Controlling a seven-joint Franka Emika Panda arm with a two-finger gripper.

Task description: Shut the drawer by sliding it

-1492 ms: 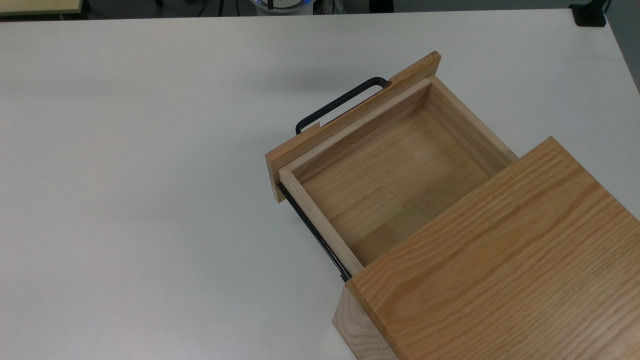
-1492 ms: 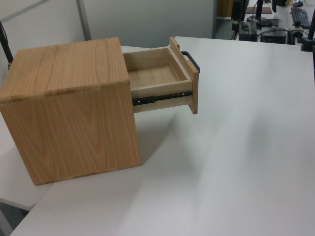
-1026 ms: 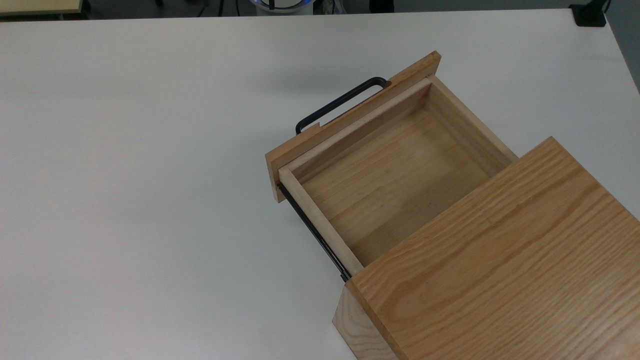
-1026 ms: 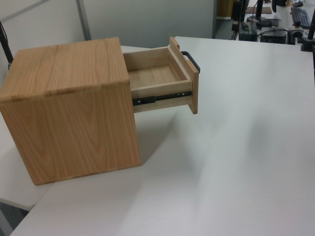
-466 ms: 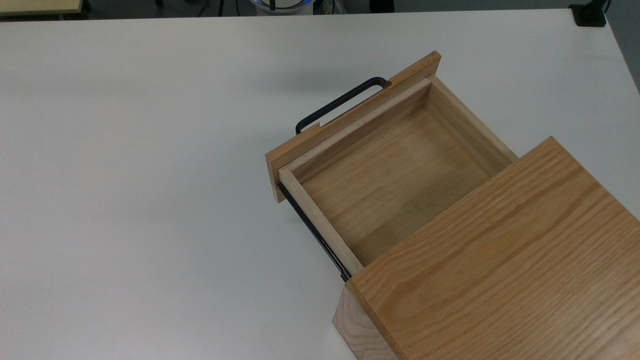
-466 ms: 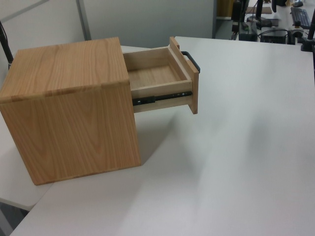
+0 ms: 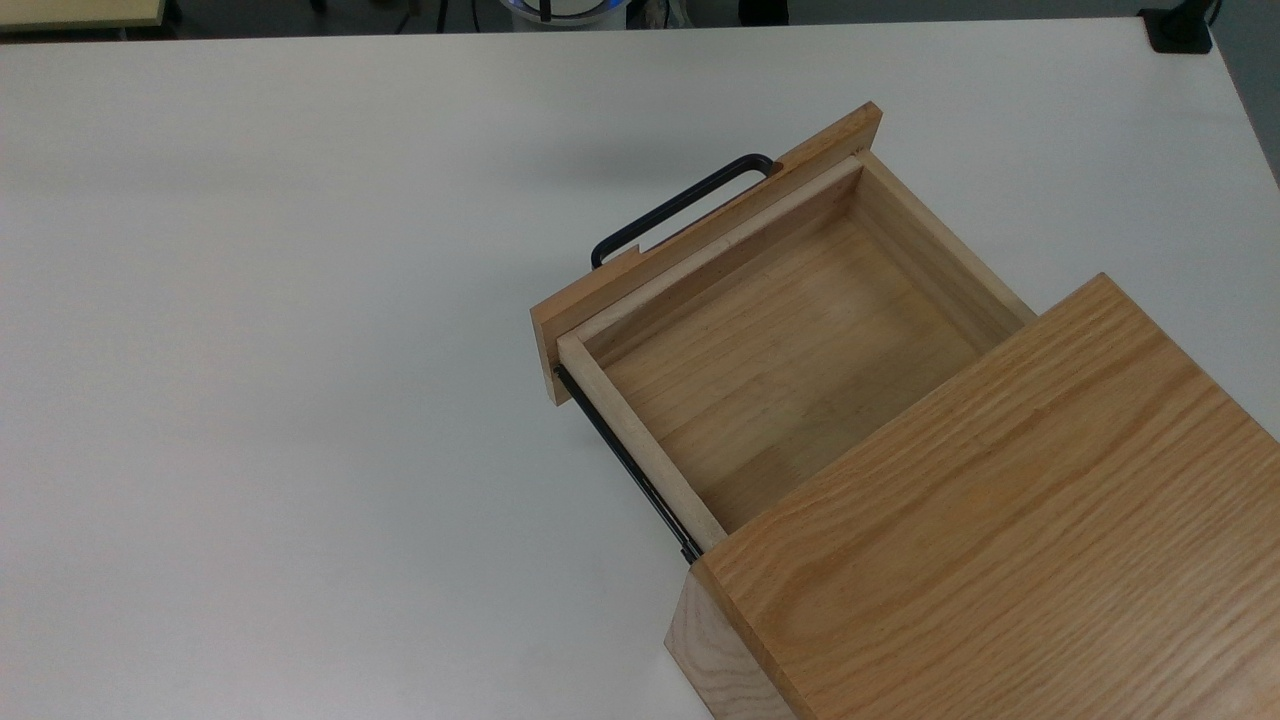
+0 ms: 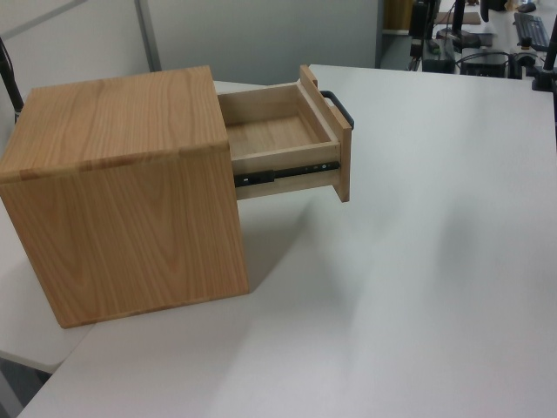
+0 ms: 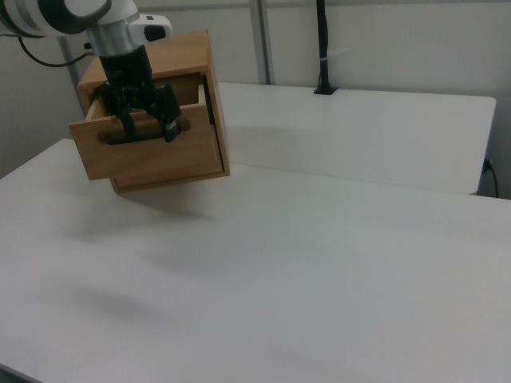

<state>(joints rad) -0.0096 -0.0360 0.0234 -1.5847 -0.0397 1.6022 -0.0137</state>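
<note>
The drawer point(image 7: 790, 360) stands pulled far out of the oak cabinet point(image 7: 1000, 520), empty inside, its black bar handle point(image 7: 680, 205) on the flat front panel facing the top view's upper left. In the left view the drawer point(image 8: 287, 135) juts right from the cabinet point(image 8: 122, 192) on a black side rail point(image 8: 283, 172). In the right view my gripper point(image 9: 148, 134) hangs open, fingers pointing down, overlapping the top edge of the drawer front point(image 9: 152, 163) and its handle. I cannot tell from the right view how far it is from the handle.
The white table point(image 7: 280, 400) spreads wide to the top view's left of the drawer. The cabinet sits near the table's edge in the left view. A black post point(image 9: 322, 48) stands at the far table edge in the right view.
</note>
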